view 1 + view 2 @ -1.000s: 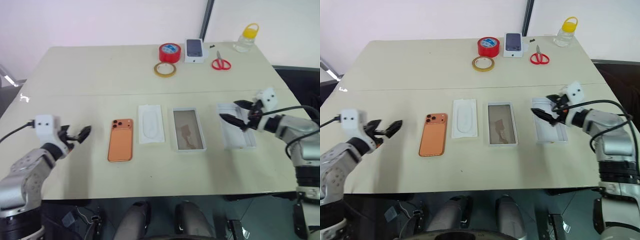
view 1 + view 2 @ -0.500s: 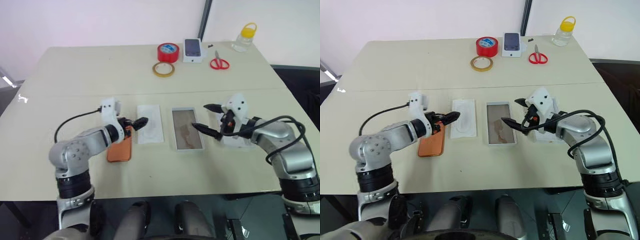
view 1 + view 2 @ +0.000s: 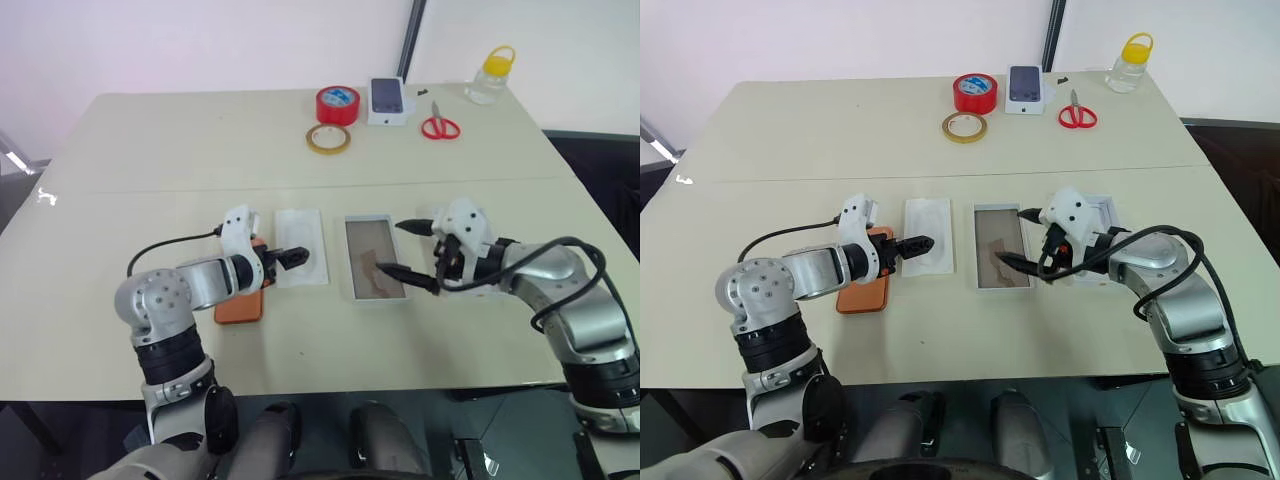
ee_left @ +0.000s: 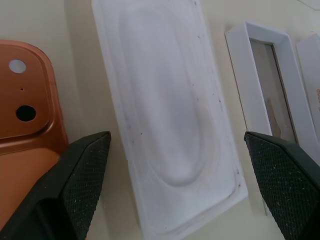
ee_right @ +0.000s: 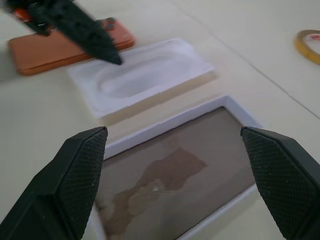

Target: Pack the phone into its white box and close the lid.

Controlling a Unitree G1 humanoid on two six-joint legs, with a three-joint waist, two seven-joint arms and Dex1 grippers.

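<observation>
Left eye view: cream table [image 3: 150, 140] before a pale wall [image 3: 200, 45]; both pincers spread, empty.

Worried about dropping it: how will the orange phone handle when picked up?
The phone lies flat on the table, so its thin edges probably give little purchase. It looks rigid, and its smooth back may slip. No risk of rolling.

matt orange phone [image 4: 20, 125], glossy-floored white box [image 5: 190, 165]

beige table [image 3: 200, 140], pale wall [image 3: 200, 40]
</observation>
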